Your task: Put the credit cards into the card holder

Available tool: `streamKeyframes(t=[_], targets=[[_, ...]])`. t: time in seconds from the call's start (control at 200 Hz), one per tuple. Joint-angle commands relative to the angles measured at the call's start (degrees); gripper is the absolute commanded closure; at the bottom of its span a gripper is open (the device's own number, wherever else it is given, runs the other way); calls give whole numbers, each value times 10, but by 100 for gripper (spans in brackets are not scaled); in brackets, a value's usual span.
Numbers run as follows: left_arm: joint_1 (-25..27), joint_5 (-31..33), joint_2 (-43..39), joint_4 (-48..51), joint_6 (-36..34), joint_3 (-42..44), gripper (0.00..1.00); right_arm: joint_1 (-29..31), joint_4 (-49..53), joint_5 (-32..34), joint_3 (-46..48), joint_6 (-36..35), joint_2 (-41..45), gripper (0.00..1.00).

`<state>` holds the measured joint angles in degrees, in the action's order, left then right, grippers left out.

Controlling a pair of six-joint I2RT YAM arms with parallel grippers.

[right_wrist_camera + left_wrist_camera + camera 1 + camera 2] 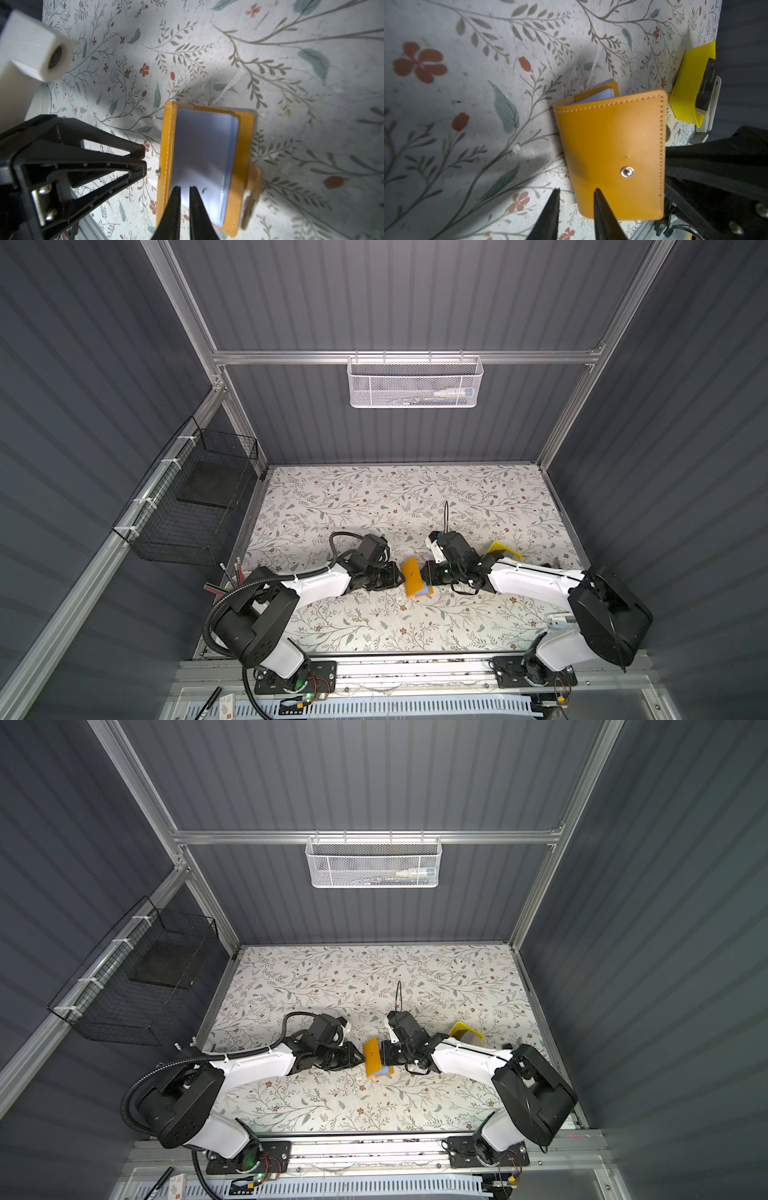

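Card holder [411, 577] half open at centre of bench [374, 497], between both grippers. Left gripper [576, 190]: jaws partly open, tips just outside its raised cover. Right gripper [185, 188]: jaws a slit apart, tips over sleeve pages [203, 149], nothing held.

We saw the card holder [610, 149] as smooth, matt leather-like material with pale stitching and a shiny metal snap [627, 171]. Inside it, the sleeve pages [203, 149] were glossy clear plastic; under it, the counter [471, 68] wore a scuffed matt printed covering.
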<state>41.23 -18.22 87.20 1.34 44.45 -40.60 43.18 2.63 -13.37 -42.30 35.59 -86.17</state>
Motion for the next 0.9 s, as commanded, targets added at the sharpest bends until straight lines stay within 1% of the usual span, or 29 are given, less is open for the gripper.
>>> streamKeyframes(t=[0.0,0.185,0.255,0.34,0.41,0.465,0.53,0.545,0.59,0.735,0.895], targets=[[-6,13,-34,20,10,10,72,15,-6,-1,-24,3,-17,85],[-31,13,-80,49,6,15,72,35,1,13,-54,7,-42,81],[-44,12,-99,60,4,18,72,39,5,13,-66,9,-53,76],[-55,7,-113,75,-6,15,73,44,10,15,-78,12,-65,68],[-59,2,-117,80,-9,15,73,46,18,17,-90,15,-76,64],[-61,-2,-118,78,-8,18,73,48,21,18,-97,20,-84,64],[-63,-2,-120,70,-5,22,73,49,25,20,-104,28,-94,64],[-64,-19,-120,67,-5,22,74,50,24,20,-105,30,-95,64],[-64,-29,-121,59,-4,23,74,50,26,22,-109,35,-101,64],[-64,-64,-118,56,-15,12,75,51,54,39,-125,51,-126,73],[-61,-96,-125,55,-30,19,76,52,56,41,-124,66,-137,78]])
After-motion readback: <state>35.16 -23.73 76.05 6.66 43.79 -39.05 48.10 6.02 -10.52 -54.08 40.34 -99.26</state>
